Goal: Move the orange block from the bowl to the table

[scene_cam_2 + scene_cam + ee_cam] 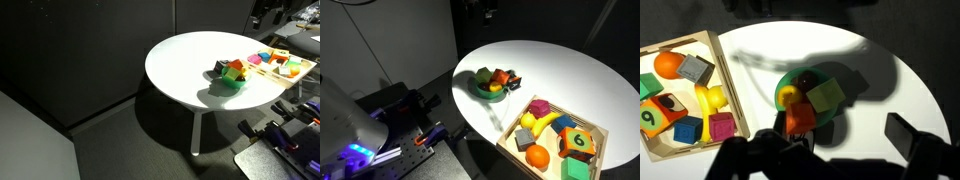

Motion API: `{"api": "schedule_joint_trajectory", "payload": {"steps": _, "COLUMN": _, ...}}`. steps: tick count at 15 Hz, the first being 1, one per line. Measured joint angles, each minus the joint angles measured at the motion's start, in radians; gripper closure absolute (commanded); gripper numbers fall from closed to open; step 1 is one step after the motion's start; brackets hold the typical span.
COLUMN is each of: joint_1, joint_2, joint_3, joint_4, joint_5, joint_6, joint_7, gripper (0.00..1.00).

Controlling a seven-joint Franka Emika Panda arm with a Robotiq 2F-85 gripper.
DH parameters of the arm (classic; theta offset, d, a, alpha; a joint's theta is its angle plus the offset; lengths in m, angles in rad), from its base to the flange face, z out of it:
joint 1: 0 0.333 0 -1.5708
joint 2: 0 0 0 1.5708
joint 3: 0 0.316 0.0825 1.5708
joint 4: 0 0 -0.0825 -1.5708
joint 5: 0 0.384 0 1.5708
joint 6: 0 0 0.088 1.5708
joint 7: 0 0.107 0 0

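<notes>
The small dark-green bowl (805,95) stands on the round white table (880,95), with several blocks piled in it. The orange block (800,117) lies at the bowl's far edge, beside a green block (825,97) and a yellow piece (788,97). The bowl shows in both exterior views (488,90) (230,80), and the orange block sits among the pile (498,75). My gripper (830,150) hovers high above the bowl. Its dark fingers are spread wide and hold nothing.
A wooden tray (510,135) stands next to the bowl near the table's edge. It holds a round orange fruit (538,155), a banana (545,122), a green-and-orange numbered cube (578,142) and other coloured blocks. It also shows in the wrist view (715,40).
</notes>
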Motion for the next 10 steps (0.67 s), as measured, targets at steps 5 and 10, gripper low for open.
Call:
{"api": "schedule_joint_trajectory", "payload": {"steps": 5, "joint_1": -0.016, "joint_2": 0.053, "joint_3": -0.028, "joint_4": 0.007, "joint_5": 0.000, "joint_6": 0.081, "joint_7": 0.000, "gripper": 0.00}}
{"api": "schedule_joint_trajectory", "payload": {"steps": 10, "joint_1": -0.023, "joint_2": 0.135, "joint_3": -0.046, "joint_4": 0.010, "joint_5": 0.012, "joint_6": 0.216, "joint_7": 0.001, "gripper": 0.00}}
